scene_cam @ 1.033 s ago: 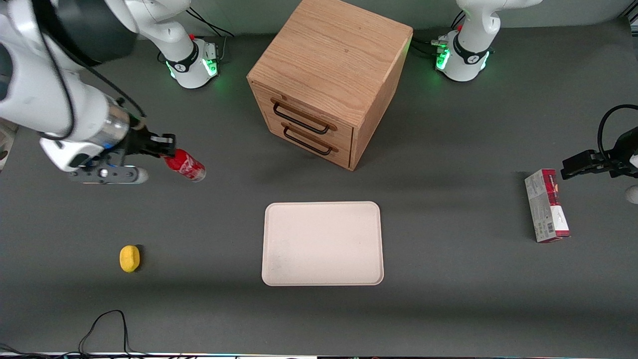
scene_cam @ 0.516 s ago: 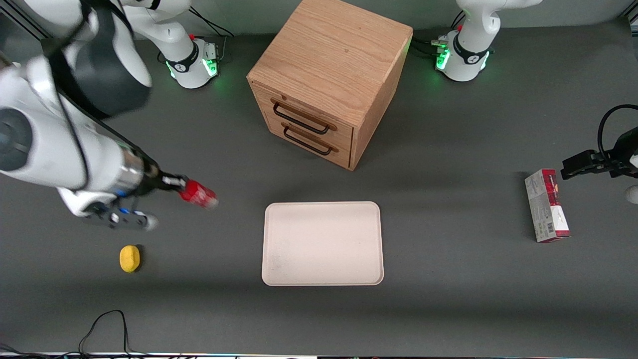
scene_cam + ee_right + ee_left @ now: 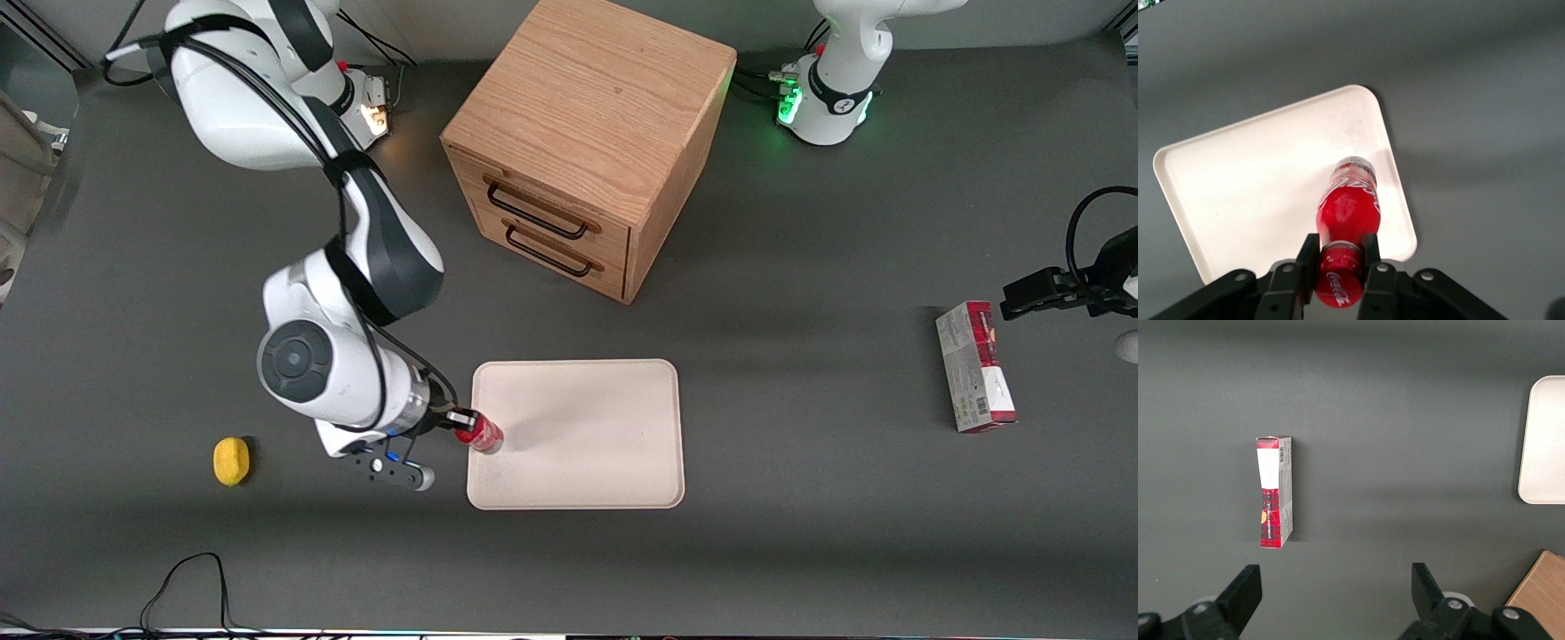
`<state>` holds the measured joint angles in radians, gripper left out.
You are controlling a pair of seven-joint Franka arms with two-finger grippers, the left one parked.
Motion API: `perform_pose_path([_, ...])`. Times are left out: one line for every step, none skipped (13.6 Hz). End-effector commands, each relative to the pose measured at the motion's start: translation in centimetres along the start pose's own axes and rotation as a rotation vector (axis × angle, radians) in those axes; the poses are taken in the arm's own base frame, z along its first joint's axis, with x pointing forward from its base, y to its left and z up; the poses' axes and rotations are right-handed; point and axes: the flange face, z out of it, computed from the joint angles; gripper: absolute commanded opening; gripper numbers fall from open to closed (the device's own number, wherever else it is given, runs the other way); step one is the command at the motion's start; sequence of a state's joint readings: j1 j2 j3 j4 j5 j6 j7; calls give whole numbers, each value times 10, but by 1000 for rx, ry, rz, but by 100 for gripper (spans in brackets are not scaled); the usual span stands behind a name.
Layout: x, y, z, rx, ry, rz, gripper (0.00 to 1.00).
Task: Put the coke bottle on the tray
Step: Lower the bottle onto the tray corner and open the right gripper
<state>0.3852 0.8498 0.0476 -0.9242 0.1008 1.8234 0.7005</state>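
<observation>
My right gripper (image 3: 462, 425) is shut on the neck of the small red coke bottle (image 3: 481, 435), just under its red cap. The bottle hangs tilted over the edge of the cream-white tray (image 3: 587, 462) that lies in the middle of the table. In the right wrist view the gripper (image 3: 1340, 255) clamps the bottle (image 3: 1347, 207) with its clear base pointing at the tray (image 3: 1245, 193) below. I cannot tell whether the base touches the tray.
A wooden two-drawer cabinet (image 3: 587, 133) stands farther from the front camera than the tray. A yellow lemon-like object (image 3: 231, 460) lies toward the working arm's end. A red-and-white carton (image 3: 975, 366) lies toward the parked arm's end and shows in the left wrist view (image 3: 1275, 492).
My gripper has carried the bottle from beside the cabinet toward the front camera and sideways to the tray's edge. The arm has swung down and over.
</observation>
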Motion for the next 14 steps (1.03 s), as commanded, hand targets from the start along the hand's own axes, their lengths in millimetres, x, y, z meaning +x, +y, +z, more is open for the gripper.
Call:
perform_pose_path([10, -8, 11, -1, 63, 11, 0])
perform_pose_path([12, -6, 18, -16, 66, 8, 0])
perform_pose_path([12, -6, 23, -23, 65, 6, 0])
perform_pose_path([10, -8, 29, -35, 67, -1, 0])
perform_pose_path([11, -7, 31, -40, 74, -3, 0])
perform_pose_path([12, -8, 30, -34, 80, -4, 0])
perform_pose_path([12, -8, 31, -32, 83, -4, 0])
perform_pose_path([12, -10, 31, -28, 87, -5, 0])
perform_pose_path([12, -10, 31, -27, 88, -5, 0])
perform_pose_path([12, -10, 31, -27, 88, -5, 0])
perform_pose_path([12, -10, 31, -26, 89, -6, 0])
perform_pose_path([13, -10, 30, -24, 92, -4, 0])
perform_pose_path([13, -11, 30, -17, 100, -5, 31])
perform_pose_path([14, -11, 30, -16, 103, -5, 92])
